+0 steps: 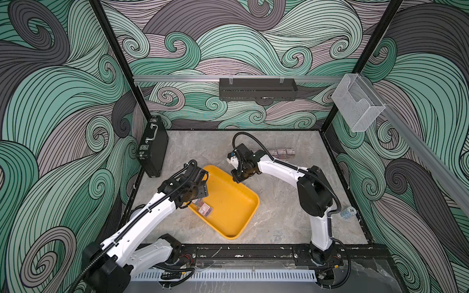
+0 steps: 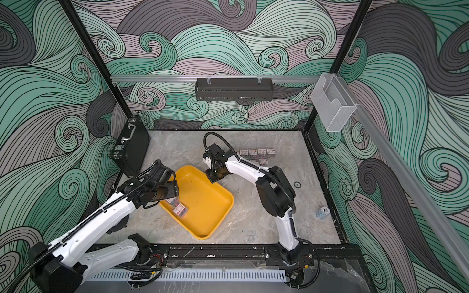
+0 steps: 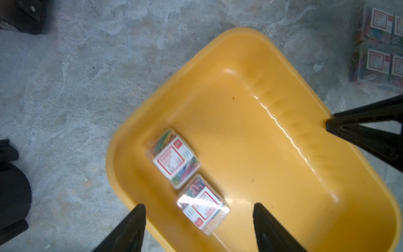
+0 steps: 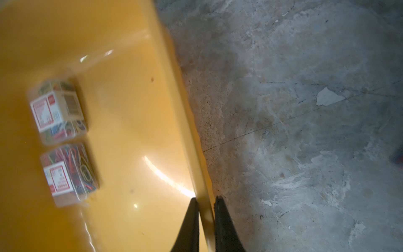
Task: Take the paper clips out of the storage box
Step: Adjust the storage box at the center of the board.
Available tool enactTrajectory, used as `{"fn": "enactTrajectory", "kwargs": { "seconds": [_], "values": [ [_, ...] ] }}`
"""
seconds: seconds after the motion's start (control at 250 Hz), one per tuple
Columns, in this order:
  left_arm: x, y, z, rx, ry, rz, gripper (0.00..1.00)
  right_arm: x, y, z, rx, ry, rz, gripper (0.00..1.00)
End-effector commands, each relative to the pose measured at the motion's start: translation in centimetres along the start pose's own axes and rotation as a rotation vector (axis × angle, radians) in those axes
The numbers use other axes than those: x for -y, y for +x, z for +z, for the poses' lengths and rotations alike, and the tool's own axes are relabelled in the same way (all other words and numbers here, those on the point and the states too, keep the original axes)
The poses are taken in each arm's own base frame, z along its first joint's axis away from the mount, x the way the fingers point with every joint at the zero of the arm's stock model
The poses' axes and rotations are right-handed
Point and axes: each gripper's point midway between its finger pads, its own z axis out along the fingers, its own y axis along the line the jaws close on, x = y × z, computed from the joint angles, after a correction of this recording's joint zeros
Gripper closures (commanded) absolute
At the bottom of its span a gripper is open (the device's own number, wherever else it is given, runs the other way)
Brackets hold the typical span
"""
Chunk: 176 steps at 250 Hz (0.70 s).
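— Right gripper [image 4: 206,209]: wide or narrow?
— Narrow. Pinched onto the rim of the yellow storage box [image 4: 130,113], one finger inside the wall, one outside over the grey table [image 4: 305,131].
— And inward from that pinch?
— Bare yellow floor first, then two clear boxes of paper clips [image 4: 57,109] toward the far side. Lying side by side, white-and-red labels up, nearly touching.
— Left gripper [image 3: 199,207]?
— Spread wide, holding nothing. Hanging over that same pair, with a finger [image 3: 135,224] on each side of the nearer box [image 3: 202,209] and gaps left between. Well above it.
— Beyond those fingertips?
— The second box [image 3: 174,159], then more yellow floor, then the far rim and table.
— Anything out of the storage box?
— Yes: a cluster of paper clip boxes [image 2: 256,154] on the table behind the right gripper's wrist, well apart from the storage box. Visible in both top views, partly hidden by the arm.
— Past the left gripper, away from the storage box?
— A black briefcase [image 1: 152,147], standing on edge against the side wall.
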Motion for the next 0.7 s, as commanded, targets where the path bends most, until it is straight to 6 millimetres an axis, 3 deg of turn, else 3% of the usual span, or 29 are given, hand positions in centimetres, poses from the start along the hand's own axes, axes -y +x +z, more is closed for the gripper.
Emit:
{"fn": "enactTrajectory", "kwargs": {
  "seconds": [0.0,0.248,0.404,0.503,0.627,0.699],
  "values": [
    [-0.6,-2.1,0.0,0.027,-0.042,0.046,0.24,1.3,-0.7,0.4,0.052,0.053,0.170,0.91],
    [-1.2,-3.2,1.1,0.027,-0.060,0.019,0.23,-1.3,-0.7,0.5,0.100,-0.043,0.173,0.88],
    [-1.3,-3.6,3.2,-0.021,-0.062,0.004,0.23,-1.6,0.2,0.4,0.101,-0.039,0.193,0.88],
    [-0.2,-4.2,4.1,-0.056,-0.025,0.031,0.22,-1.8,0.7,0.1,0.119,-0.042,0.208,0.86],
    [0.9,-5.1,5.2,-0.118,0.008,0.076,0.22,-1.5,1.2,-0.7,0.134,-0.023,0.203,0.64],
    [1.2,-5.3,6.8,-0.167,0.007,0.105,0.22,-1.5,1.2,-1.4,0.150,-0.016,0.189,0.53]
  ]
}}
